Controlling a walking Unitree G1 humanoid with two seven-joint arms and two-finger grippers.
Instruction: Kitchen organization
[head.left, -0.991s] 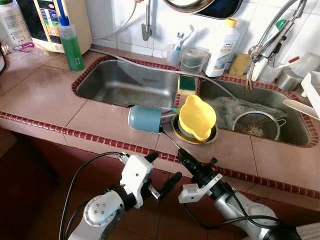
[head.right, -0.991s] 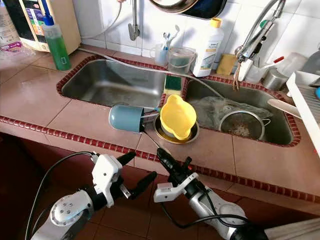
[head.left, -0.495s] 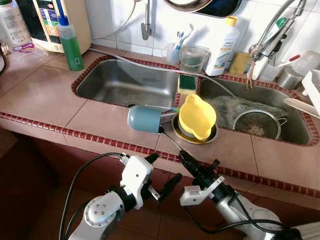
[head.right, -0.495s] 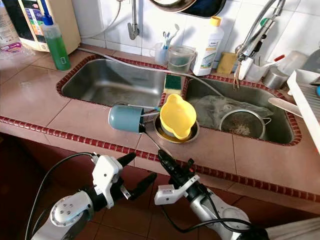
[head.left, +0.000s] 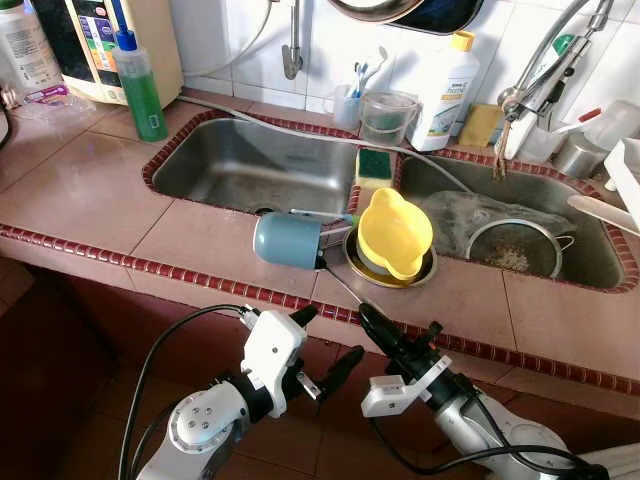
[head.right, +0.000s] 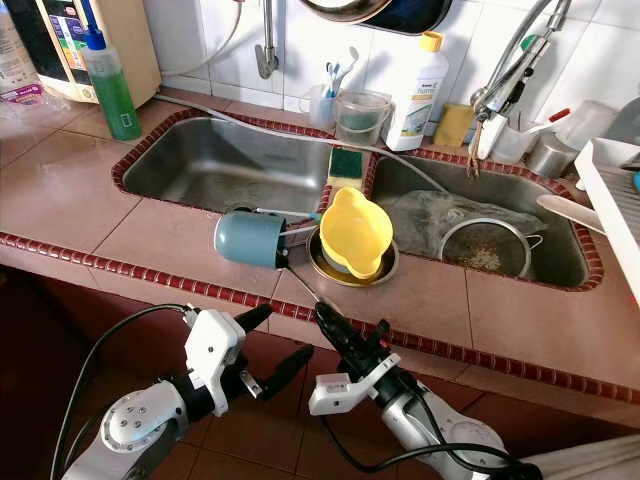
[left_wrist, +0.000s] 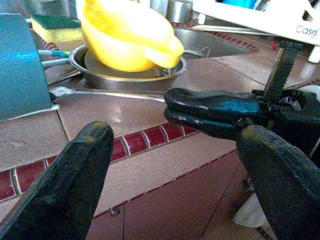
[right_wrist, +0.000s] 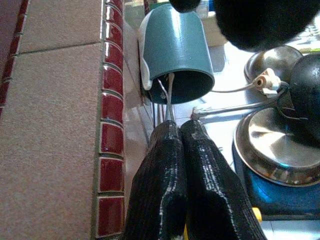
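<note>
So the right gripper (head.left: 366, 312) sits right at the front edge of the tiled counter (head.left: 90, 190), fingers pressed together on the end of a thin metal utensil (head.left: 340, 286); the utensil runs back from those fingertips across the counter toward the blue cup (head.left: 288, 240), which lies on its side near the front rim of the left sink (head.left: 250, 165); just beside the cup, a yellow bowl (head.left: 394, 233) rests tilted in a steel dish (head.left: 352, 262); the left gripper (head.left: 325, 345) hangs just in front of the counter edge, slightly above the counter top, with its fingers spread wide, gripping nothing, just beside the right one; a green bottle (head.left: 140, 88) stands at the back left corner.
</note>
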